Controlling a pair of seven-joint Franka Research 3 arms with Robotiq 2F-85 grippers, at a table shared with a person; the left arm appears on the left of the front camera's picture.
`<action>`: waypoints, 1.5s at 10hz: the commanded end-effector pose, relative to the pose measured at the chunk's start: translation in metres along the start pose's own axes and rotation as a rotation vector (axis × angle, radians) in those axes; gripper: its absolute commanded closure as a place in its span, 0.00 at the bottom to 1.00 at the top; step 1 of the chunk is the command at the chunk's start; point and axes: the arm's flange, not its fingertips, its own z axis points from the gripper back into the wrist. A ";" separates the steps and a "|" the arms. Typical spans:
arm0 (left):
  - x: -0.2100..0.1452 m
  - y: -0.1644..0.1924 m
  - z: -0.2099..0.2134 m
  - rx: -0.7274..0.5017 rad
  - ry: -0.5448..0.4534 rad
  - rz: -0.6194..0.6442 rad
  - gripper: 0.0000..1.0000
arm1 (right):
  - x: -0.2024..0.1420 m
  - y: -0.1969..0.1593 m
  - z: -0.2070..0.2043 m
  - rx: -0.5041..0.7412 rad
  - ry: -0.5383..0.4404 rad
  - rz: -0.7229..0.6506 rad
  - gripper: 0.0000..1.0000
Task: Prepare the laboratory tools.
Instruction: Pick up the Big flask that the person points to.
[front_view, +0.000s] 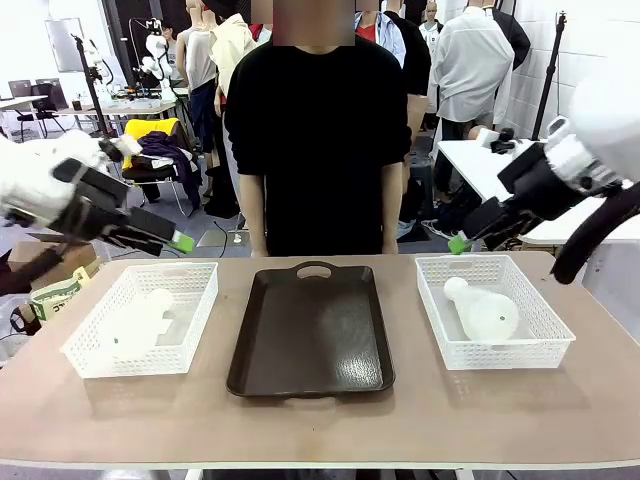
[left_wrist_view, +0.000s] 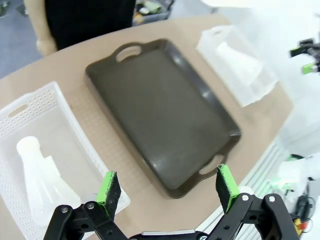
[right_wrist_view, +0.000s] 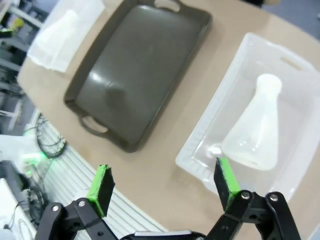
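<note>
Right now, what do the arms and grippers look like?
White shells on the left arm and right arm, with a thick black cable on the right. The left gripper and right gripper have black linkages and green pads.

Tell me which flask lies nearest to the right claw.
The flask in the right basket, close to the right claw; the other flask lies beyond the tray, in the left basket.

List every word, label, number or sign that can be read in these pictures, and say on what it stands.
No text can be read.
Left flask and right flask: no legible marking.
Tray, left basket, right basket: plain, no print.
Packet left of the table: green print, too blurred to read.
</note>
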 end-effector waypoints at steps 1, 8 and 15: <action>-0.029 0.026 0.013 -0.200 -0.034 0.072 0.00 | -0.007 -0.024 0.000 0.148 0.006 -0.069 0.00; -0.090 0.095 0.022 -0.571 -0.096 0.346 0.00 | -0.040 -0.090 -0.020 0.577 -0.101 -0.336 0.00; -0.121 0.118 0.036 -0.585 -0.138 0.442 0.00 | -0.046 -0.103 -0.041 0.603 -0.062 -0.403 0.00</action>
